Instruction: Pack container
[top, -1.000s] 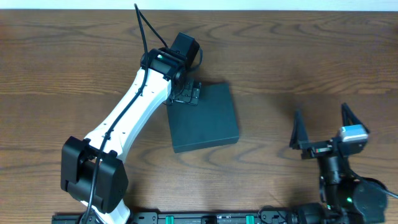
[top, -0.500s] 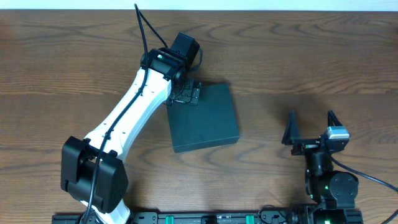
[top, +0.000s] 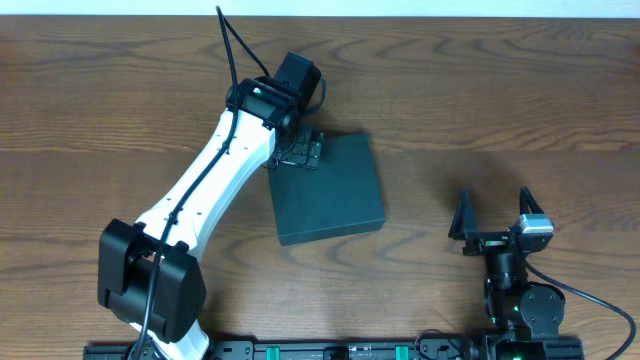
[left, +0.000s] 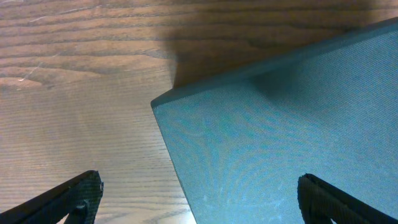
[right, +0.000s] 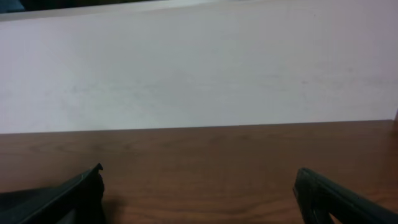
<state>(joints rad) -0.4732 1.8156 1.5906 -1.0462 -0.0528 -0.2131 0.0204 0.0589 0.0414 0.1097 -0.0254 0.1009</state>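
- container (top: 330, 195): dark, matte, square box, flat on the desk (top: 520, 90), roughly mid-desk and rotated a little off the desk edges.
- Lid is down flush, so the box reads as closed and the inside is hidden. Can't tell what's in it.
- Nothing lies on the lid. In the left wrist view its teal-grey top (left: 280, 124) is bare, and one corner points toward the wood.
- left gripper (top: 298, 150): over the container's far-left corner, with the white arm running diagonally up from the base at the near-left.
- In the left wrist view the fingers (left: 74, 193) are spread wide at the bottom corners of the frame. The box corner sits between them and they grip nothing. Can't tell if they touch the lid.
- right gripper (top: 494, 212): near the desk's front-right edge, well apart from the container, pointing away from its base.
- Its two fingers (right: 68, 193) are splayed wide with nothing between them. The right wrist view shows only bare desk and a white wall (right: 199, 74) beyond.
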